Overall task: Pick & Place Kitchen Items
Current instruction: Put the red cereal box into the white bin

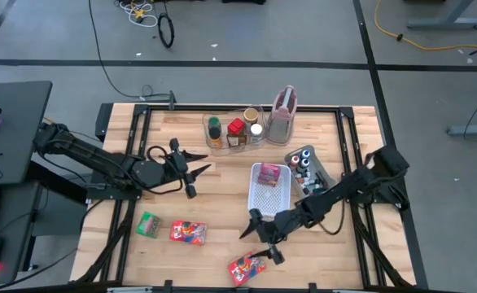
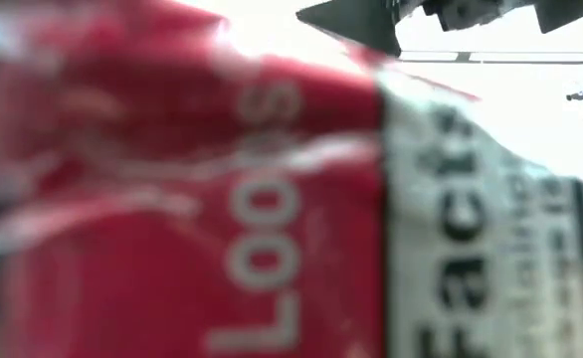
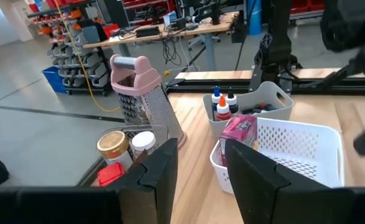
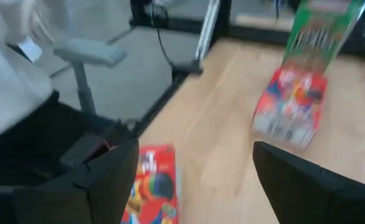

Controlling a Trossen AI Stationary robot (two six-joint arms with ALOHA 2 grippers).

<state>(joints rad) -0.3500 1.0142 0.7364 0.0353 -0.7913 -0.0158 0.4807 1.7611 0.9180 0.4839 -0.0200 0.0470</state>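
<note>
High view, left arm: the left hand (image 1: 196,172) hangs over the wood of the counter (image 1: 222,203), left of centre, fingers partly apart and gripping nothing.
Left wrist view: its dark fingers (image 3: 161,171) frame the pink-topped grater (image 3: 142,93), the jars and the white mesh basket (image 3: 294,149), nothing between them.
Near-left packets: a green packet (image 1: 148,224) and a red packet (image 1: 188,232) lie flat, side by side, near the front-left edge.
Back centre: a clear plastic bin (image 1: 232,129) holds spice jars (image 1: 237,132), dark, red and white lids showing, with the pink-topped grater just beside it.
Centre: the white mesh basket carries a pink packet (image 1: 270,172) at its far end.
Front centre: another red packet (image 1: 248,265) lies at the front edge, just beside the right hand but not gripped.
Right arm: the right hand (image 1: 260,238) sits low over the counter in front of the basket, fingers spread wide, empty.
Right wrist view: both fingers (image 4: 104,171) stand well apart, bare wood between them, a red packet beside one of them.
Right of basket: a grey tray (image 1: 316,167) holds tiny coloured-cap bottles (image 1: 303,161).
Low view: filled by a blurred red packet (image 2: 202,199) right at the lens.
</note>
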